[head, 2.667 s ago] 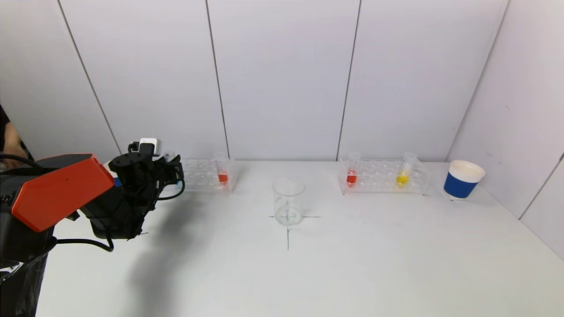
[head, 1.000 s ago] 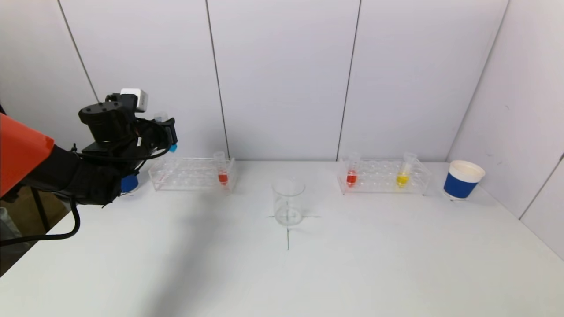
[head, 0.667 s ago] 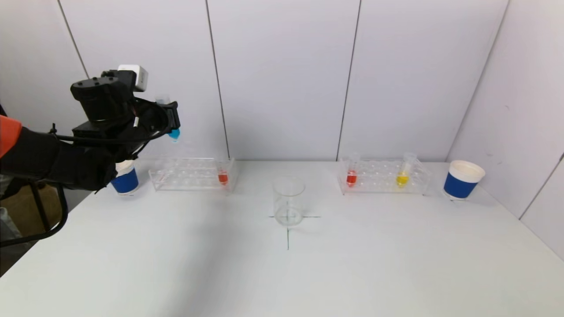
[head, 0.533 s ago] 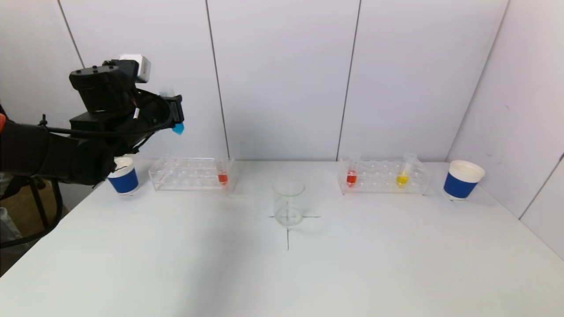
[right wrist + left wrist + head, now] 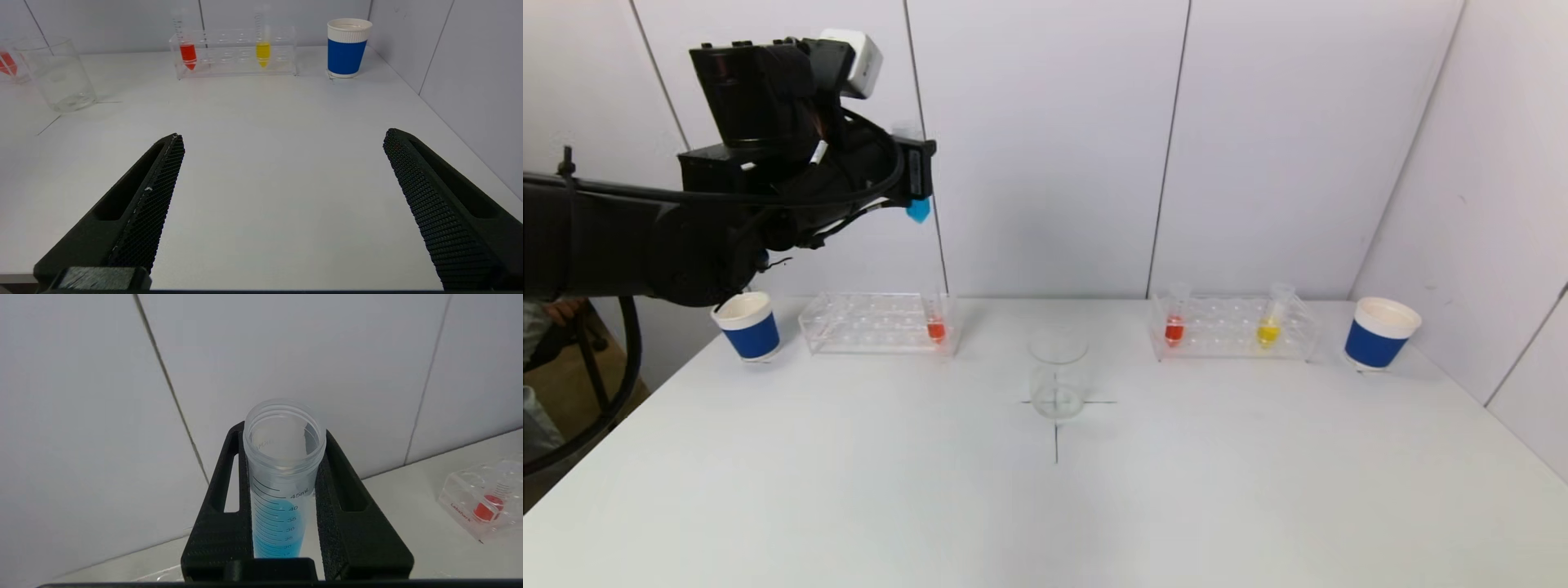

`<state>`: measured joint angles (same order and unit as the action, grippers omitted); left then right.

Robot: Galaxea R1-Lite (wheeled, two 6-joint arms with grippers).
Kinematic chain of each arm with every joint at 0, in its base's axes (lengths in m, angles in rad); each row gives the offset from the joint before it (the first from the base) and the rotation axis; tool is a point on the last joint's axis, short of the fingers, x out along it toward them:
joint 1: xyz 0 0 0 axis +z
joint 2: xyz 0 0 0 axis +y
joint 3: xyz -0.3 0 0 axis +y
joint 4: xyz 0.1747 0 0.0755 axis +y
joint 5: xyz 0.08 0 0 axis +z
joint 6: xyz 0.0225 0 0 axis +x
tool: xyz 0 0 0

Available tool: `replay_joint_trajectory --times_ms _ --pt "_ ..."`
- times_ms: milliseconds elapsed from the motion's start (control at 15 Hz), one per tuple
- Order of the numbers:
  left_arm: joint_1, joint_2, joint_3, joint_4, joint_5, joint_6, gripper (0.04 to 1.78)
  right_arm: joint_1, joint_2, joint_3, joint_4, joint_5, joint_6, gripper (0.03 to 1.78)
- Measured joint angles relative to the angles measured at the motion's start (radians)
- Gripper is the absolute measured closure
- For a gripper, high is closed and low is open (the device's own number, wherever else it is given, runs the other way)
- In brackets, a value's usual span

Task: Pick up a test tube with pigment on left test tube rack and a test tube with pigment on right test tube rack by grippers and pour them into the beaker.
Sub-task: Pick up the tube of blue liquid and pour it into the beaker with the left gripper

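The left gripper [image 5: 916,175] is clamped on the blue tube [image 5: 282,486], which stands upright between its two fingers [image 5: 351,522], mouth open at the top and blue liquid filling the lower part. In the head view only the blue tip [image 5: 919,211] shows below the fingers. The gripper hangs high in the air. Below it and slightly toward the wall sits the left rack [image 5: 874,323], with one red tube [image 5: 936,318] at the end nearest the gripper. Down and off to the gripper's right stands the beaker [image 5: 1058,374], clear and seemingly empty, on a cross mark. Beyond the beaker, farther to the gripper's right, is the right rack [image 5: 1232,328] holding a red tube [image 5: 1174,320] and a yellow tube [image 5: 1269,323]. A blue cup [image 5: 747,326] stands at the outer end of the left rack, another cup [image 5: 1382,332] past the right rack.

The right gripper [image 5: 282,212] hangs low over the table near the robot, fingers spread wide and holding nothing, well short of the right rack.

The step in hand looks like carrying the blue tube to the beaker. The next move calls for travel rightward and down until the tube's mouth is over the beaker rim, keeping it upright until then, followed by a slow tilt. The right gripper has yet to fetch its tube.
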<state>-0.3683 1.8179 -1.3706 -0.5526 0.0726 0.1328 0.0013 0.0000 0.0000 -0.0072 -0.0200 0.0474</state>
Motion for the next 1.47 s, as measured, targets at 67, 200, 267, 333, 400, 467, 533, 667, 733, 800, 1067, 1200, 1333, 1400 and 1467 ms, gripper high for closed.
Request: replay_joint_trajectory --times_ms 67,200,267,333,400,467,533,667,733,800,1067,1200,1333,1400,1467 --pt "-0.013 0.011 -0.024 0.002 -0.014 0.026 1.37 0.000 0.000 0.000 0.000 0.000 0.000 0.04" --pt "-0.032 0.041 -0.061 0.006 -0.072 0.065 1.37 0.000 0.000 0.000 0.000 0.000 0.000 0.04" --pt "-0.037 0.058 -0.075 0.007 -0.106 0.080 1.37 0.000 0.000 0.000 0.000 0.000 0.000 0.04" --pt "-0.038 0.075 -0.086 0.006 -0.133 0.092 1.37 0.000 0.000 0.000 0.000 0.000 0.000 0.04" --pt "-0.038 0.094 -0.097 0.006 -0.159 0.103 1.37 0.000 0.000 0.000 0.000 0.000 0.000 0.04" --pt "-0.039 0.113 -0.107 0.006 -0.186 0.113 1.37 0.000 0.000 0.000 0.000 0.000 0.000 0.04" --pt "-0.039 0.131 -0.118 0.003 -0.212 0.128 1.37 0.000 0.000 0.000 0.000 0.000 0.000 0.04" --pt "-0.039 0.168 -0.145 0.001 -0.268 0.177 1.37 0.000 0.000 0.000 0.000 0.000 0.000 0.04" --pt "-0.037 0.183 -0.156 0.001 -0.301 0.200 1.37 0.000 0.000 0.000 0.000 0.000 0.000 0.04" --pt "-0.033 0.199 -0.173 0.004 -0.343 0.223 1.37 0.000 0.000 0.000 0.000 0.000 0.000 0.04" --pt "-0.003 0.249 -0.210 0.051 -0.530 0.404 1.37 0.000 0.000 0.000 0.000 0.000 0.000 0.04" --pt "0.009 0.272 -0.212 0.071 -0.602 0.494 1.37 0.000 0.000 0.000 0.000 0.000 0.000 0.04" --pt "0.012 0.296 -0.212 0.072 -0.616 0.563 1.37 0.000 0.000 0.000 0.000 0.000 0.000 0.04" --pt "0.013 0.309 -0.212 0.072 -0.617 0.592 1.37 0.000 0.000 0.000 0.000 0.000 0.000 0.04" --pt "0.014 0.321 -0.212 0.071 -0.617 0.625 1.37 0.000 0.000 0.000 0.000 0.000 0.000 0.04"
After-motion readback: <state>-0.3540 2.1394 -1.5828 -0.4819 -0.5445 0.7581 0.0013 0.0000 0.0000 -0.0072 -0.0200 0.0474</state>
